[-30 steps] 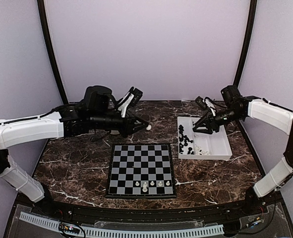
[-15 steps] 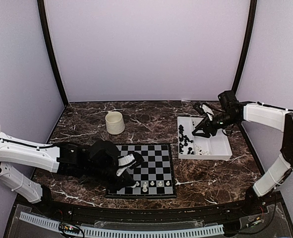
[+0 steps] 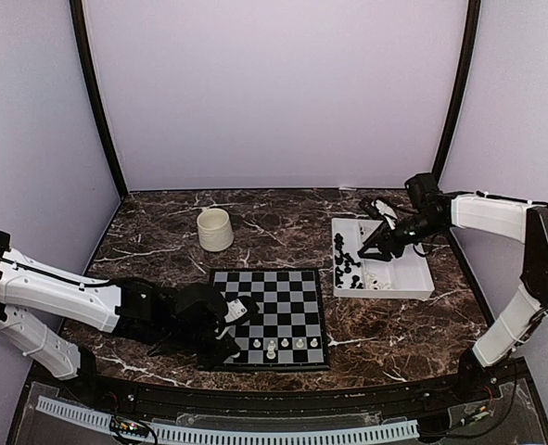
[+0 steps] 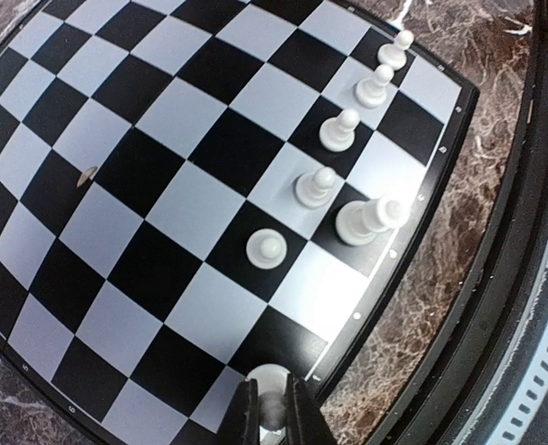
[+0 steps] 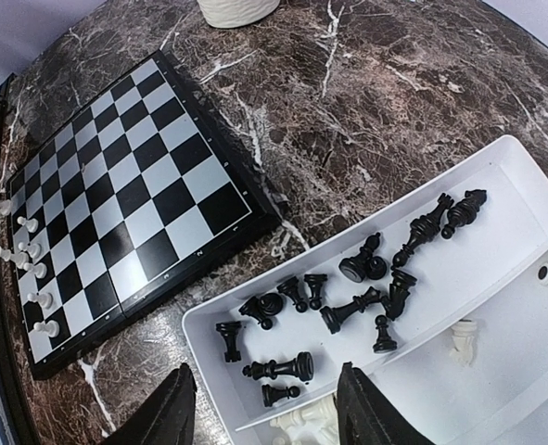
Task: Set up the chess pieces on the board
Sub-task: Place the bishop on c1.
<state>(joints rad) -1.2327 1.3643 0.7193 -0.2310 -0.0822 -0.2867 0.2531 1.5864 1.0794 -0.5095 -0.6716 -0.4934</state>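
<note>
One board [image 3: 264,315] lies on the counter [image 3: 144,250], with one cream cup [image 3: 215,229] beyond its far left corner and one white tray [image 3: 413,278] just off its right side. The left hand [image 4: 272,413] is pinching a white piece [image 4: 269,378] over a square at the board's edge. The left wrist view shows that grip; from above, the piece also shows at the fingertips. Six more white pieces [image 4: 338,130] stand along the same edge. The right hand [image 3: 375,248] hangs over the tray, fingers [image 5: 176,408] spread with nothing between them. Its wrist view separates about a dozen black pieces [image 5: 348,311] in the compartment nearer the board, a dark clump from above, and shows a few white ones [image 5: 459,338] in the far compartment.
</note>
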